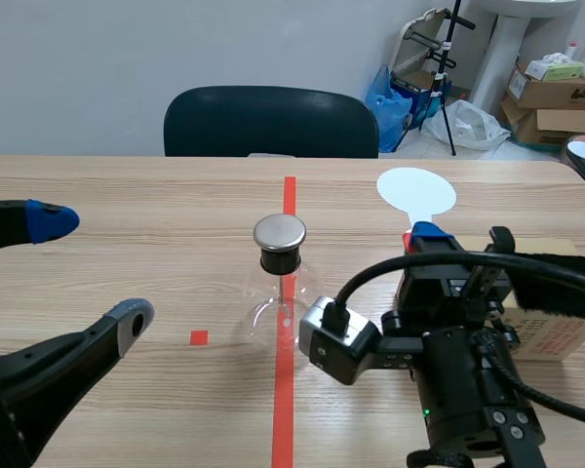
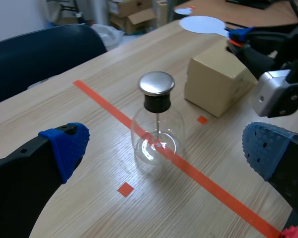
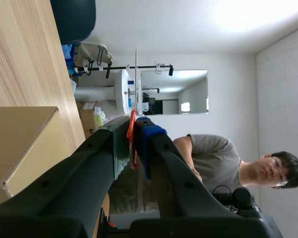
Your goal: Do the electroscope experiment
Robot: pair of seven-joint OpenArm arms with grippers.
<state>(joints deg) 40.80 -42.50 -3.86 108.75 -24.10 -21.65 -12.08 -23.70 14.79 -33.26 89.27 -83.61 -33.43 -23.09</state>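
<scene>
The electroscope (image 1: 280,283), a clear glass flask with a black neck and round metal cap (image 2: 156,83), stands on the red tape line mid-table. My left gripper (image 1: 90,271) is open to the flask's left, its blue pads (image 2: 67,144) wide apart and the flask ahead of them. My right gripper (image 1: 421,237) is to the flask's right, shut on the red handle (image 3: 132,141) of a white disc paddle (image 1: 416,190). The disc points away from me over the table. In the right wrist view the paddle (image 3: 136,84) shows edge-on.
A cardboard box (image 1: 556,322) sits at the right, close beside the right arm. A dark chair (image 1: 271,122) stands behind the table's far edge. A person in a grey shirt (image 3: 213,158) appears in the right wrist view. Boxes and bags lie on the floor at the back right.
</scene>
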